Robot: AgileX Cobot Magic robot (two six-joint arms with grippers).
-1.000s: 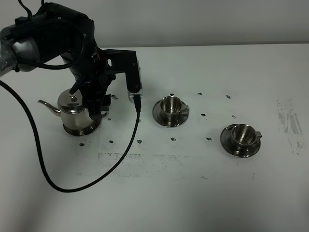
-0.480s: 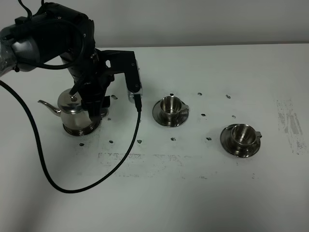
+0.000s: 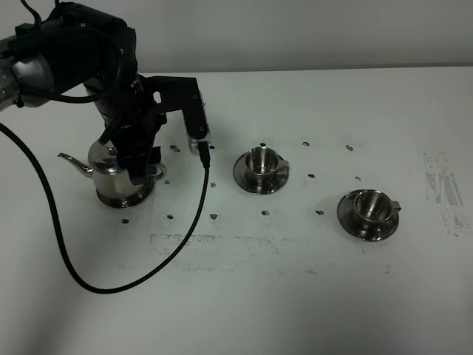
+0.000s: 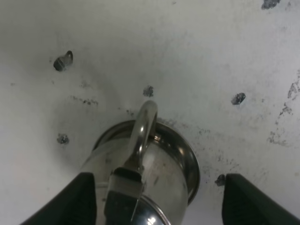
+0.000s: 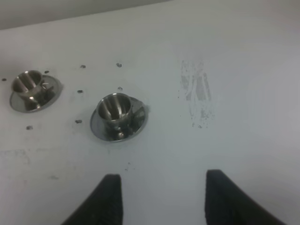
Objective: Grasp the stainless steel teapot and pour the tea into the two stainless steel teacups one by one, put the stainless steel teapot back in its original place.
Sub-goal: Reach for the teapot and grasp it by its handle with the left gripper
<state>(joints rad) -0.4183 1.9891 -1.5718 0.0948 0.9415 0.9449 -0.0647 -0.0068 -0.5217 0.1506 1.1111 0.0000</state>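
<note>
Left of the table, your stainless steel teapot [image 3: 112,174] stands upright on its saucer [image 3: 139,197], spout pointing away from the cups. Your left gripper [image 4: 158,187] hangs right over it, jaws spread wide either side of the loop handle [image 4: 143,131], not pinching it. Both teacups sit on their own saucers, one mid-table [image 3: 260,160], one further right [image 3: 372,206], well apart from the pot. Your right gripper [image 5: 161,197] is spread and empty above bare table.

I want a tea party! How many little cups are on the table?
2. One cup sits on a saucer near the table's middle; the other cup, on its own saucer, is further right and nearer the front. None seems hidden.
</note>
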